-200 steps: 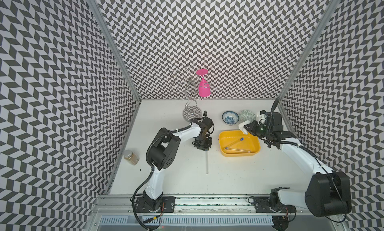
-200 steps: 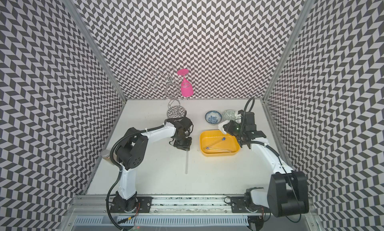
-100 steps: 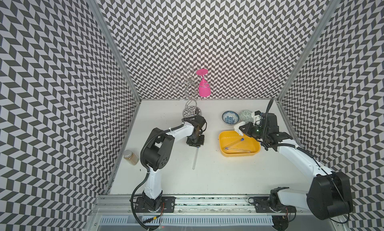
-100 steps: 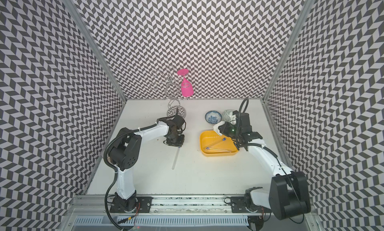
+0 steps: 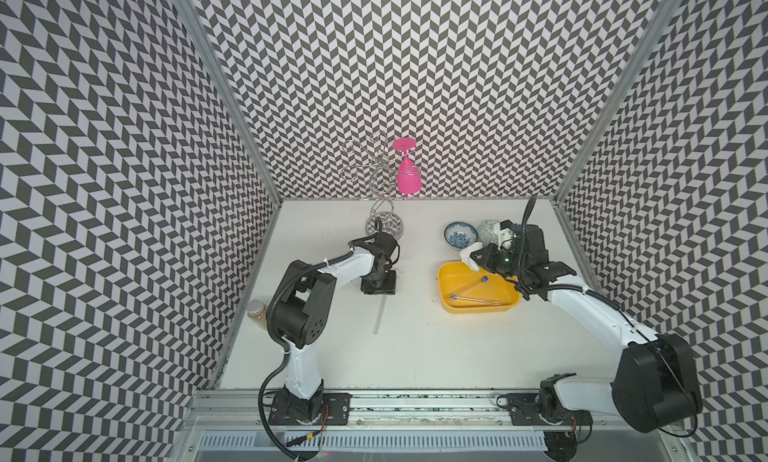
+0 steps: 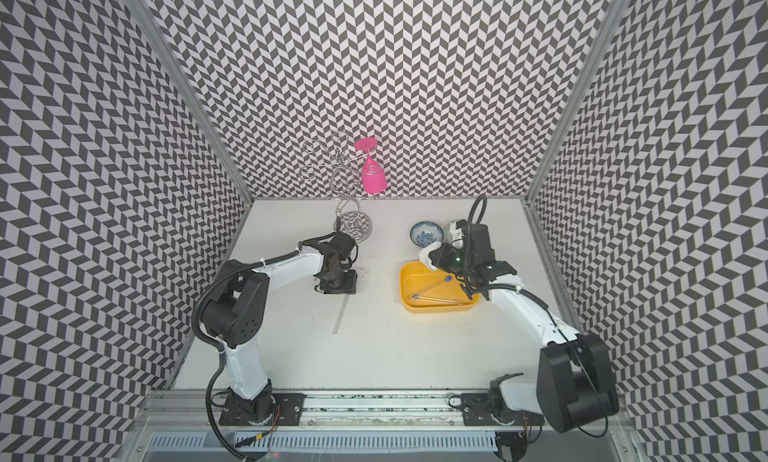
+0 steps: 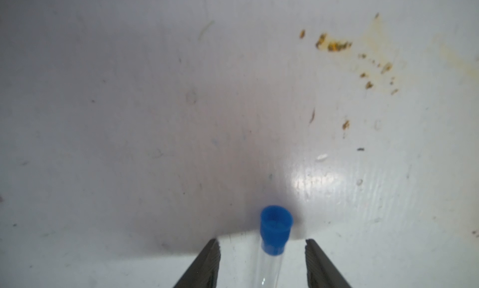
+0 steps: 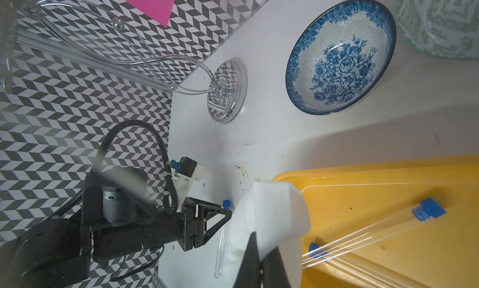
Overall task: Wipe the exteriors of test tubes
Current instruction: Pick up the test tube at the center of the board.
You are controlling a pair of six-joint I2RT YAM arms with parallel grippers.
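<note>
Left fingers (image 7: 204,266) have just sprung apart! A second ago they were pinched on a test tube right beside the yellow tray, and half a second ago they were carrying it away. Now they stand released, with bare bench showing on both sides of the blue cap (image 7: 276,229).

The test tube (image 5: 380,314) lies flat on the bench (image 5: 415,356), set off from the yellow tray (image 5: 473,311) on the left arm's side. Its capped end sits between the parted fingers, touching neither, and its rounded end points toward the arm bases. My read is that this one has been set aside as finished, so the job moves on to the others.

It's a plain thing: long, thin and clear, with nothing visible inside. In a top view it is only a faint pale line (image 6: 340,314). Whether the outside is actually clean is too fine to tell.

Two more tubes (image 5: 469,287) lie crossed in the tray, blue caps on, so by my count most of the wiping is still ahead. Right fingers (image 8: 250,258) are clenched on a white tissue (image 8: 274,211), hovering over the tray's back corner near a blue-flowered bowl (image 5: 460,235). Orange-brown crumbs (image 7: 334,45) speckle the bench beyond the cap.
</note>
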